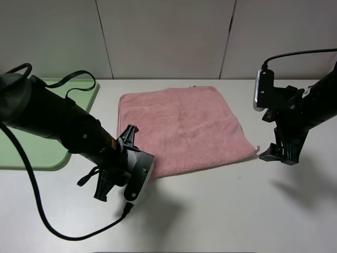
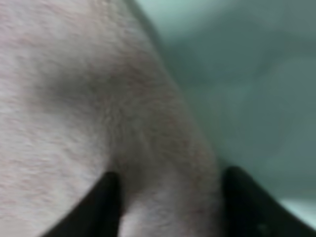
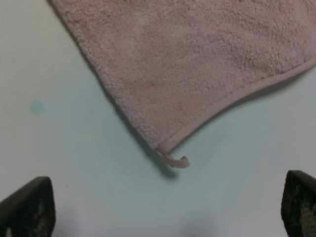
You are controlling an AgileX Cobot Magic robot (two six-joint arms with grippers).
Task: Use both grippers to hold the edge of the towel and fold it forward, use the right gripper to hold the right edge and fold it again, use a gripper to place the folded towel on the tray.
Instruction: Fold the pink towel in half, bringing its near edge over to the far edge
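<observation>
Pink towel (image 1: 181, 126) flat on table (image 1: 237, 211), beside tray (image 1: 31, 153). Soft, light, floppy, so take the hem (image 3: 232, 102) at near corners. L fingers (image 2: 104, 202) straddle a bunched ridge; can't tell if clamped. R fingers (image 3: 29, 207) spread wide, near loop-tag (image 3: 177, 160) corner.

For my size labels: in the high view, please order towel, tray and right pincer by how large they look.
1. towel, largest.
2. tray, smaller as seen; the frame edge and the left arm hide part of it, so its full size is unsure.
3. right pincer, smallest.
</observation>
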